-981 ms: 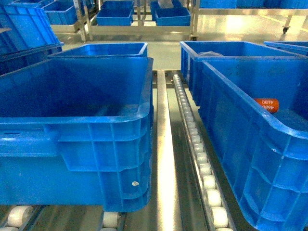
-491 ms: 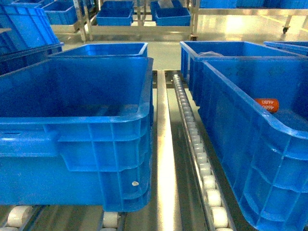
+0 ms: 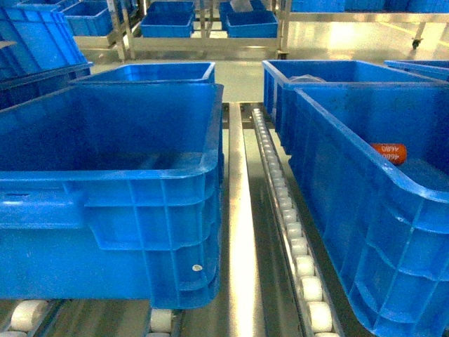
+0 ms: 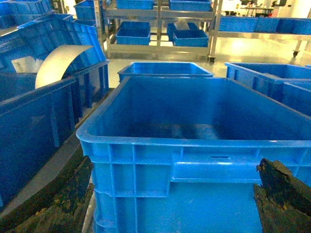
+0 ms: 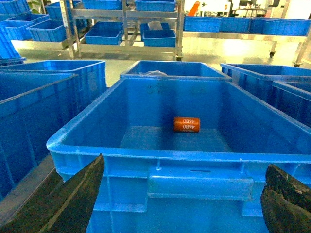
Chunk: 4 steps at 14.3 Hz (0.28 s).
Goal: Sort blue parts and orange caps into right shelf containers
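Observation:
One orange cap (image 3: 388, 152) lies on its side on the floor of the right shelf container (image 3: 337, 119); the right wrist view shows the orange cap (image 5: 186, 124) mid-floor, toward the far wall. My right gripper (image 5: 185, 162) is open, its dark fingers (image 5: 73, 199) spread wide just outside this container's near wall (image 5: 170, 154). My left gripper (image 4: 175, 161) is open too, facing the near wall of the empty left bin (image 4: 194, 141). Neither gripper holds anything. No blue parts are in view. Both grippers are out of the head view.
A roller rail (image 3: 295, 239) and a steel strip (image 3: 238, 232) run between the left bin (image 3: 105, 175) and the right one. More blue bins stand behind (image 3: 147, 72) and on far shelves (image 3: 168, 24). A tilted bin with a cream curved sheet (image 4: 60, 60) is at left.

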Motion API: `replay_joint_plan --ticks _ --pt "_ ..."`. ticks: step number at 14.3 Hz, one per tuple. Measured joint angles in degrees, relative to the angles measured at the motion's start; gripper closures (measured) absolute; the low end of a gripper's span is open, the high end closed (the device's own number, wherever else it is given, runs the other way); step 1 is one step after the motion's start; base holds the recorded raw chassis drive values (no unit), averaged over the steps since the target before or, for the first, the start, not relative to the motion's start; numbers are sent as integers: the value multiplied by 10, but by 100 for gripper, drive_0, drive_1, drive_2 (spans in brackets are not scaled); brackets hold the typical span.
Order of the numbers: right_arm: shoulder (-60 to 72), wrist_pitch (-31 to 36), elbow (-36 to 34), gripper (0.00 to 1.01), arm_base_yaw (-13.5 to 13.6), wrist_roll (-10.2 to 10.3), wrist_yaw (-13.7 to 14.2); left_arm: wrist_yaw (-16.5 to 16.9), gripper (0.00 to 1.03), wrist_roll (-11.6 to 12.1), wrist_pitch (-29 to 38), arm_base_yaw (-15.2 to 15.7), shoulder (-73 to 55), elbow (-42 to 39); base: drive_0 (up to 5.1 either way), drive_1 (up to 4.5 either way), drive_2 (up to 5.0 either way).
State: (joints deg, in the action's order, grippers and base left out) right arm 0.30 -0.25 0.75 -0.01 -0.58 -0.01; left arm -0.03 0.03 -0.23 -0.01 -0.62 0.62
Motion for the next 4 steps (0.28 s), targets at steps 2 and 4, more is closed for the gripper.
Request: replay_joint_plan --ticks 2,4 --pt "0 0 0 3 0 0 0 0 5 0 0 0 0 0 0 0 0" --pt "0 0 0 3 0 0 0 0 5 0 0 0 0 0 0 0 0"
